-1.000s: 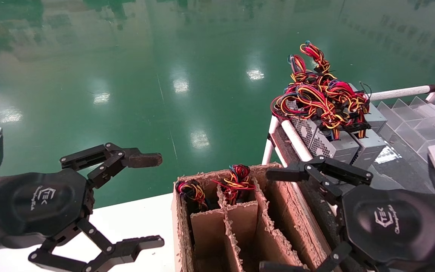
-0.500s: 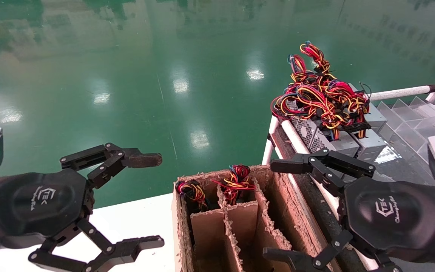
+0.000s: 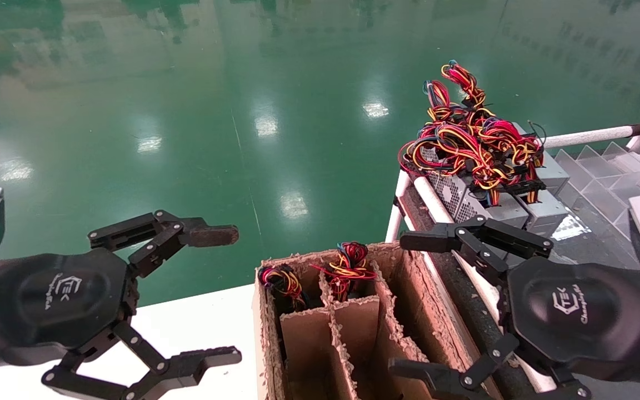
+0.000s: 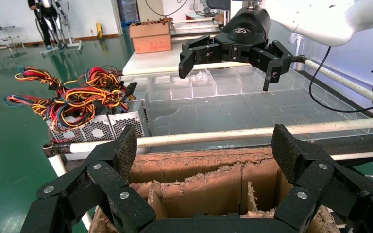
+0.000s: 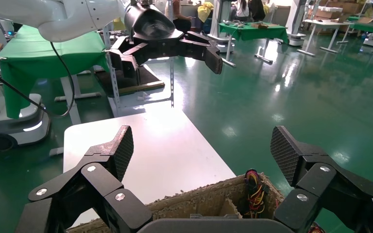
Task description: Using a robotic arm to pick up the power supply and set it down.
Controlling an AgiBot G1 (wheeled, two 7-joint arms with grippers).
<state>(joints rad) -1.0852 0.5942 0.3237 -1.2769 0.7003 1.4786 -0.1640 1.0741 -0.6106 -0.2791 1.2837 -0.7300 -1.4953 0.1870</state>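
Right gripper (image 3: 414, 308) hangs spread wide and empty over the cardboard box (image 3: 436, 311), with the power supply (image 3: 484, 208) beyond it, where loose wires (image 3: 470, 144) could snag a finger on approach.

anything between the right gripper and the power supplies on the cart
Yes, the rail and wires. The right gripper, open, hangs over the cardboard box edge and the cart's white rail; the power supply lies just past that rail, under tangled wires.
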